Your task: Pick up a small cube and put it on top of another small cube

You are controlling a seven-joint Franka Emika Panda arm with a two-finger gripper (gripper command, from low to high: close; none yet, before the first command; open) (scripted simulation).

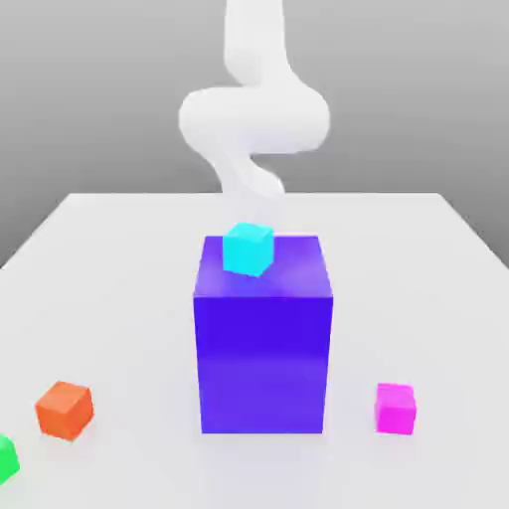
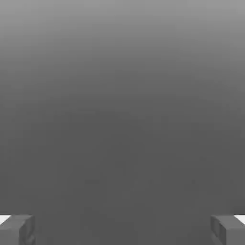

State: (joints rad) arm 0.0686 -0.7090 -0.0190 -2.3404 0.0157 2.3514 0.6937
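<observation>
We see the small magenta cube [image 1: 395, 409] resting on the white table [image 1: 119, 258], near the front edge, just beside the lower corner of the big blue-purple block [image 1: 262, 338] on the exterior view's right, well away from the hand and untouched by it. A small cyan cube [image 1: 247, 249] sits on top of that block, in front of the white arm [image 1: 254, 114] that rises behind it. An orange cube [image 1: 65, 410] lies on the table toward the exterior view's left, with a green cube [image 1: 6, 458] at the edge beyond it. In the hand view we find the gripper [image 2: 122, 229] with its two grey fingertips [image 2: 19, 228] spread wide apart, nothing between them, only blank grey beyond them.
</observation>
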